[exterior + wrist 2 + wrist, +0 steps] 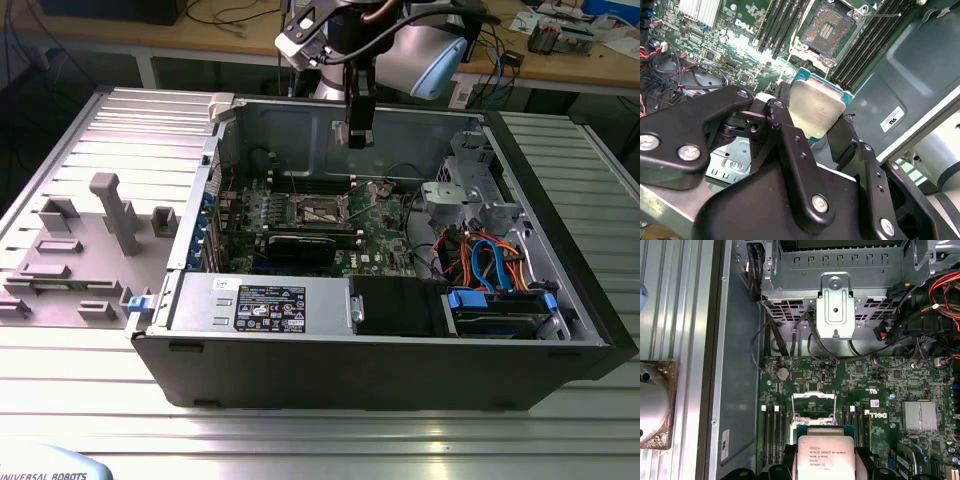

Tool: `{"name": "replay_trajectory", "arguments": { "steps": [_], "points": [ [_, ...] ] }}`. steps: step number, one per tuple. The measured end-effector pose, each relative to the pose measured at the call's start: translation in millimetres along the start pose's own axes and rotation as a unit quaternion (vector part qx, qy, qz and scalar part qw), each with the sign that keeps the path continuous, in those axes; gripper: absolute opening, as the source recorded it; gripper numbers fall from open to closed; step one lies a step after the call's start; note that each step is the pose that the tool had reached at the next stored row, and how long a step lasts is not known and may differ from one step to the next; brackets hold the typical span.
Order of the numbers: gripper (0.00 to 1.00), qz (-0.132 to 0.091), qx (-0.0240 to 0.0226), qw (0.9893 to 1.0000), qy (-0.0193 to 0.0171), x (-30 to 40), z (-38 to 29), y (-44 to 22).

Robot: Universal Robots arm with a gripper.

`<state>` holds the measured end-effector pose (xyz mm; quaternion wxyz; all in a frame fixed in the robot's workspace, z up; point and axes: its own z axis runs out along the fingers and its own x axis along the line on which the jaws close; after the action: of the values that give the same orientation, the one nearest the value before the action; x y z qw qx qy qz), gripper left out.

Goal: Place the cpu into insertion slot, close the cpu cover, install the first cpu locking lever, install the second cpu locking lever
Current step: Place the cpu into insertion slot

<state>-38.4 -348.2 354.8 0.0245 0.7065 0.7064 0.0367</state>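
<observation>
Open computer case (560,330) lying on a ribbed metal worktop (300,440), arm above it.

Exterior view: the gripper (357,140) hangs inside the case, at about 1 o'clock from the insertion slot (318,210) on the green board (385,250). A black card (300,245) lies at 6 o'clock from the slot, a grey power unit (260,300) at 7 o'clock, and a drive bay with blue clips (495,300) at 4 o'clock. A grey fixture plate (70,250) sits on the worktop at 9 o'clock from the case.

Second wrist view: the gripper (815,117) is closed on the cpu (816,107). Its black fingers (777,112) press two opposite edges, with the silver metal top facing the camera. The cpu is held in the air, clear of the insertion slot (832,27), whose contact field lies uncovered. Long memory slots (870,45) run just beside the slot.

First wrist view: the cpu (825,457) sits between the tips of the gripper (826,467), near the insertion slot (813,410) but not in it. The cpu cover (813,396), a thin silver frame, is not lying over the contacts. Memory slots (772,425) flank the slot on both sides, and a finned silver heat sink (920,416) stands well apart on the board (880,380).
</observation>
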Motion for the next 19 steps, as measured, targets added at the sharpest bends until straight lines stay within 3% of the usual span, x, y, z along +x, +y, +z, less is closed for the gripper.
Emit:
{"name": "replay_trajectory", "arguments": {
  "steps": [13,19],
  "points": [
    [0.54,0.001,0.0,1.0,-0.0001,-0.1,5.1,-2.5],
    [0.54,0.001,0.0,1.0,0.0021,-0.2,9.6,-4.5]
  ]
}}
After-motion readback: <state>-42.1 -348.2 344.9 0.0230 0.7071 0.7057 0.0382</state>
